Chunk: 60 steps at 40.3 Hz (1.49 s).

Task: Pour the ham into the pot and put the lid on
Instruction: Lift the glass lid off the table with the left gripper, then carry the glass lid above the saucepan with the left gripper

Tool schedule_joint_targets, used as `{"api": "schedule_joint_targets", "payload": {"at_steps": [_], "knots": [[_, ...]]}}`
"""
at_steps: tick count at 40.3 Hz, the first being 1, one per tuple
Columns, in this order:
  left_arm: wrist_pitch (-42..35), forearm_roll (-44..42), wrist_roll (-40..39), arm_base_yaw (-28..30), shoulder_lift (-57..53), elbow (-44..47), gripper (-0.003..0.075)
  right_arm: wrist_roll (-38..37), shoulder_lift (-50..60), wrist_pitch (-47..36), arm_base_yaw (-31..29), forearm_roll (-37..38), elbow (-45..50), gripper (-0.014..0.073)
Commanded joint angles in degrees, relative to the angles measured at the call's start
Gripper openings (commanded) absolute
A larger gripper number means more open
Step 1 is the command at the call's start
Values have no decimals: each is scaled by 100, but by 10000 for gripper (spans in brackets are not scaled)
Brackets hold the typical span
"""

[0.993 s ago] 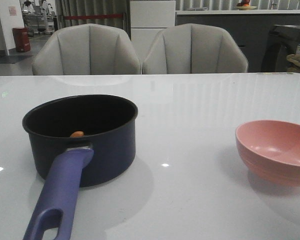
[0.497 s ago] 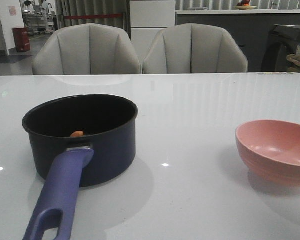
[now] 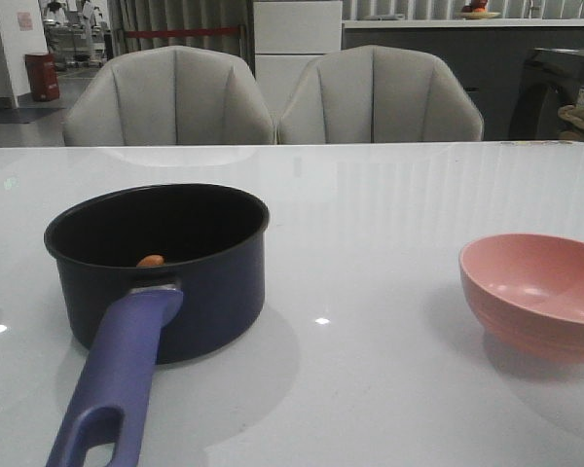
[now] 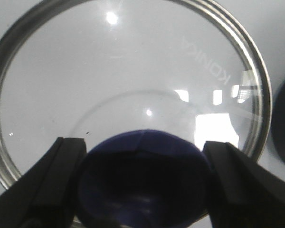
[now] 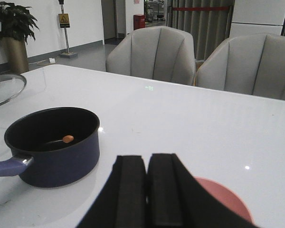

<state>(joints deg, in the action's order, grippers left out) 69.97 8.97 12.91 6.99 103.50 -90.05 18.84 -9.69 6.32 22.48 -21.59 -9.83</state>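
Left wrist view: left claw (image 4: 142, 175) clamped on flared purple-blue knob (image 4: 142, 183) of round steel-rimmed glass lid (image 4: 133, 80), held above white bench (image 5: 190, 118), beside dark navy saucepan (image 3: 161, 268). Likely rigid, smooth, breakable; knob judged the only sound hold, glass slippery. Orange-pink ham chunk (image 3: 150, 261) already inside saucepan. Pink bowl (image 3: 535, 292) well apart, looks empty. Right claw (image 5: 147, 190) closed on nothing, near bowl.
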Motion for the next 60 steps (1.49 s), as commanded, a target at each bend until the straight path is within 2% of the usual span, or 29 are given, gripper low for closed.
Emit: {"api": "schedule_joint_targets", "payload": {"at_steps": [1, 14, 27, 34, 40, 60], "knots": [[168, 162, -42, -397, -356, -372, 312, 49, -41, -405, 7, -40, -152, 136], [32, -113, -42, -1907, -356, -650, 312, 49, -41, -405, 7, -40, -152, 136], [30, -76, -133, -2857, -36, -788, 312, 49, -41, -405, 7, -40, -152, 136], [89, -62, -176, -3077, 176, -980, 312, 49, -41, -405, 7, -40, -152, 136], [373, 131, -176, -3077, 404, -1123, 312, 49, -41, -405, 7, -40, -152, 136], [373, 273, -244, -3077, 455, -1124, 312, 49, -41, -405, 7, -40, -152, 136]]}}
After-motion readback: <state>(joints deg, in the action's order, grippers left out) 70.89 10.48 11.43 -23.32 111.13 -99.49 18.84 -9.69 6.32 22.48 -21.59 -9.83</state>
